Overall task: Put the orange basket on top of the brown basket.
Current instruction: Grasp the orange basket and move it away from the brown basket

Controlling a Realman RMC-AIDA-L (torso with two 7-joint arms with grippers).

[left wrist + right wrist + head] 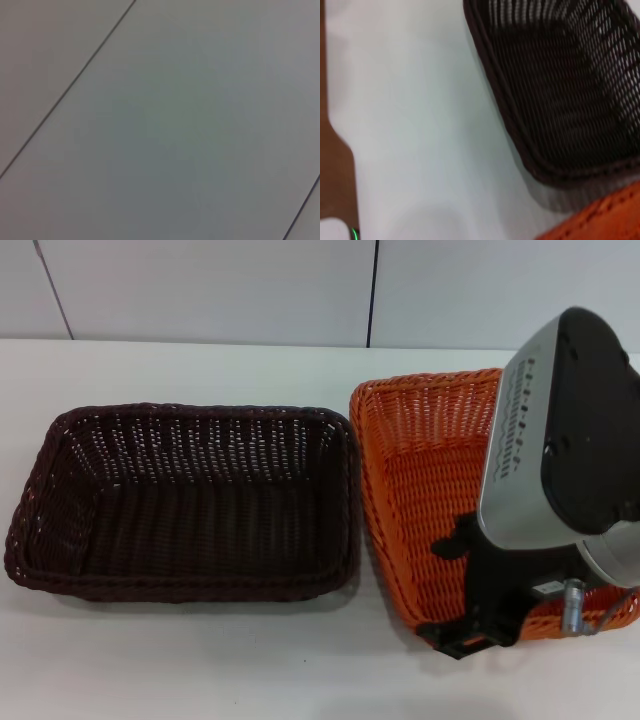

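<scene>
The right claw sits at the orange basket's near rim; I cannot tell its grip. A shallow pinch could slip, snagging the brown basket.

Matt woven wicker orange basket

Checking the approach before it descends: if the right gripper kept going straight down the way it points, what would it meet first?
Probably the near rim of the orange basket: the right gripper sits right at that edge. Depth is unclear.
</scene>
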